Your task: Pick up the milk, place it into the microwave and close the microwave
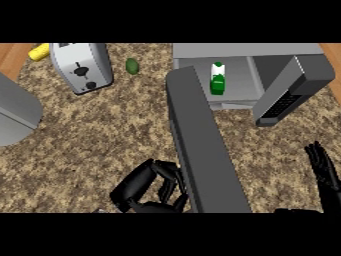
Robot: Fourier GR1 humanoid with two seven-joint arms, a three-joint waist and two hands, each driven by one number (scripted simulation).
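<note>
Head view, looking steeply down at a speckled counter. The milk (217, 78), a white and green carton, is seen upright inside the open microwave (247, 52), well beyond the fingers of both hands. The microwave door (202, 145) is swung wide toward the viewer. The left hand (149, 187) is seen low in the view, its fingers curled against the door's left face, holding nothing. The right hand (328, 175) is held open at the lower right, fingers straight and close together, resting. Placing appears done; closing the door is judged to be in hand, which calls for it to be pushed shut.
</note>
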